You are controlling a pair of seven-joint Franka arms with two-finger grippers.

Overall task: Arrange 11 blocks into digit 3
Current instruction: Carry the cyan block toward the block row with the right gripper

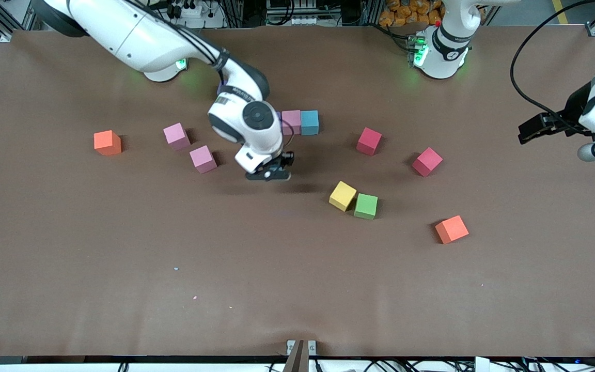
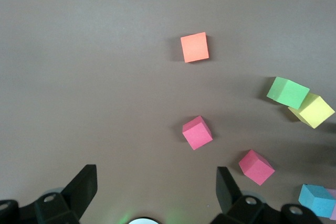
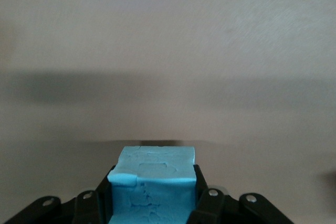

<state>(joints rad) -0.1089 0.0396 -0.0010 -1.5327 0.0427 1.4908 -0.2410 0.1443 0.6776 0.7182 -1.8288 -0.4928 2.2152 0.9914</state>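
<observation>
Barely begun, the digit 3 (image 1: 300,122) is only a pink-and-blue pair near the bases, while the right gripper (image 1: 271,173) grips a blue block (image 3: 152,187) above bare table, the left gripper (image 2: 152,192) waits wide, and other blocks lie scattered.

I count 3 pink cubes (image 1: 176,136) (image 1: 203,158) (image 1: 291,122), 2 crimson (image 1: 369,141) (image 1: 426,161), 2 orange (image 1: 107,142) (image 1: 451,229), 1 yellow (image 1: 342,196), 1 green (image 1: 365,206) and 2 blue: 1 on the table (image 1: 309,122), 1 in my right gripper (image 3: 152,203).
</observation>
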